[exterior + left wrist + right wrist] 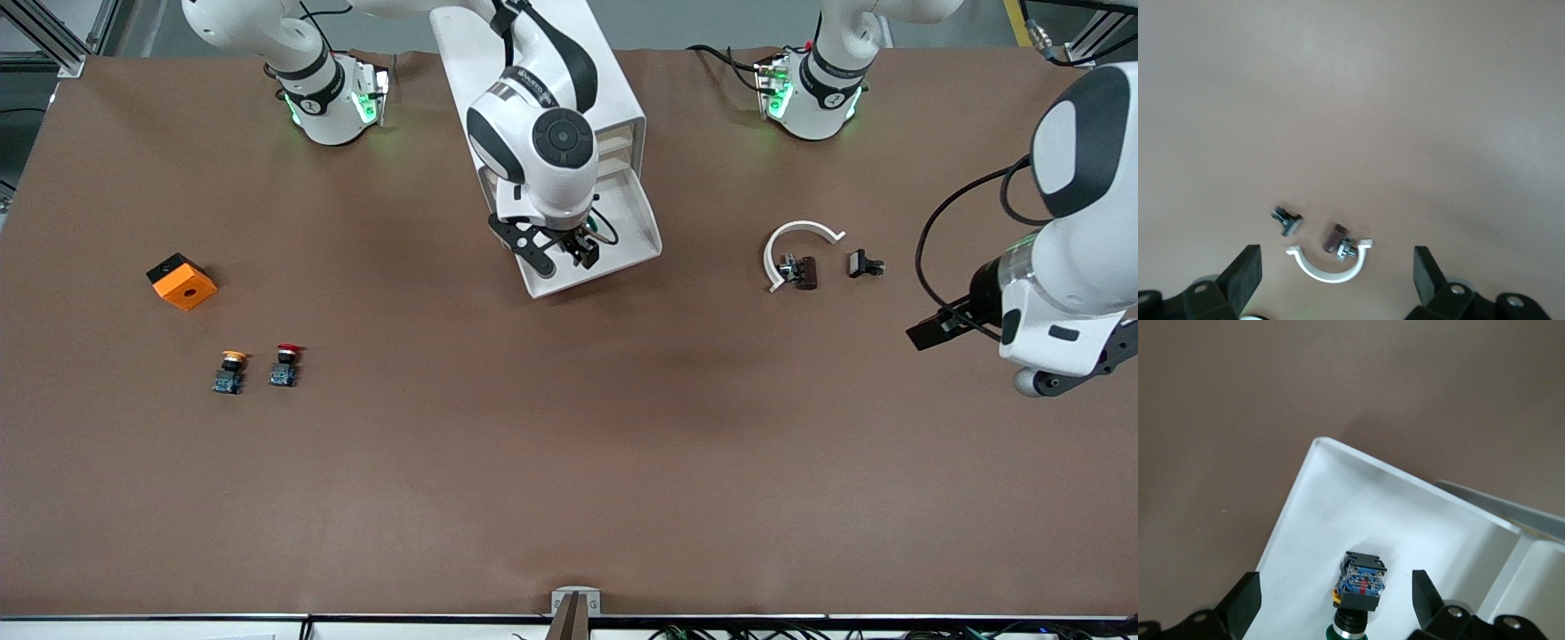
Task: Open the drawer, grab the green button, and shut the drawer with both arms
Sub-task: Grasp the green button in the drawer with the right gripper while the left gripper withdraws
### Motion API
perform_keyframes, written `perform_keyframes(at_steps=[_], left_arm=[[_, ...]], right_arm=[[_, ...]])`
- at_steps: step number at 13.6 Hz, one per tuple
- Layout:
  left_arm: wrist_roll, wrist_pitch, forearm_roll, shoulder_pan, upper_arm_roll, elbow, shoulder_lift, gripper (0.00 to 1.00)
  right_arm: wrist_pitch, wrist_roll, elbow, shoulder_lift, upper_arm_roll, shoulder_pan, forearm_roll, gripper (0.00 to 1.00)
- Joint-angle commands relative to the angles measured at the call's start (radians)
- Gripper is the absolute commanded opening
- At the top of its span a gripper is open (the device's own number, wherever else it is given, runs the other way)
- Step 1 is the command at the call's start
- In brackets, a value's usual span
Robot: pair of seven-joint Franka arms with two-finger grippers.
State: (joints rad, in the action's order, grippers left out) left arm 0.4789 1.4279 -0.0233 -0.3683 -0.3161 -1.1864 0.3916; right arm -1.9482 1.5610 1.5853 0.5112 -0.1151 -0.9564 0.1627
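Note:
The white cabinet [613, 84] stands between the two arm bases, with its bottom drawer [642, 222] pulled out toward the front camera. The green-capped button [1361, 585] lies on its side in the drawer tray [1338, 500], blue base up. My right gripper [562, 253] hangs low over the drawer and hides the button in the front view. In the right wrist view the right gripper [1335, 588] is open, one finger on each side of the button, not touching it. My left gripper [1067, 378] is moving, open and empty at the left arm's end of the table; it also shows in the left wrist view [1336, 263].
A white half-ring clamp [796, 242] and two small dark parts [800, 271] [864, 264] lie beside the drawer toward the left arm's end. An orange block [182, 282], a yellow-capped button [231, 370] and a red-capped button [284, 365] lie toward the right arm's end.

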Motion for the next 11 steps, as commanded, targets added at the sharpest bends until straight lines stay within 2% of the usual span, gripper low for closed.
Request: perform_keyframes(at_steps=[1,5,8,9,11], left_arm=[[-0.153,-0.007,0.019,0.029,0.005,-0.042,-0.057,1.00],[-0.307,-0.004,0.020,0.062,0.005,-0.044,-0.065,1.00],[-0.312,0.002,0.029,0.051,0.005,-0.044,-0.044,1.00],[-0.307,0.002,0.028,0.051,0.006,-0.044,-0.040,1.00],[-0.296,0.002,0.029,0.043,0.006,-0.044,-0.036,1.00]], right_arm=[[-0.009,0.014,0.005,0.033,-0.009,-0.024,0.055,1.00],[-0.008,0.013,0.005,0.075,-0.009,-0.059,0.060,1.00],[-0.014,0.007,0.004,0.085,-0.009,-0.064,0.060,1.00],[-0.015,0.005,0.002,0.085,-0.008,-0.065,0.060,0.95],[-0.027,0.005,0.004,0.087,-0.009,-0.073,0.076,0.68]])
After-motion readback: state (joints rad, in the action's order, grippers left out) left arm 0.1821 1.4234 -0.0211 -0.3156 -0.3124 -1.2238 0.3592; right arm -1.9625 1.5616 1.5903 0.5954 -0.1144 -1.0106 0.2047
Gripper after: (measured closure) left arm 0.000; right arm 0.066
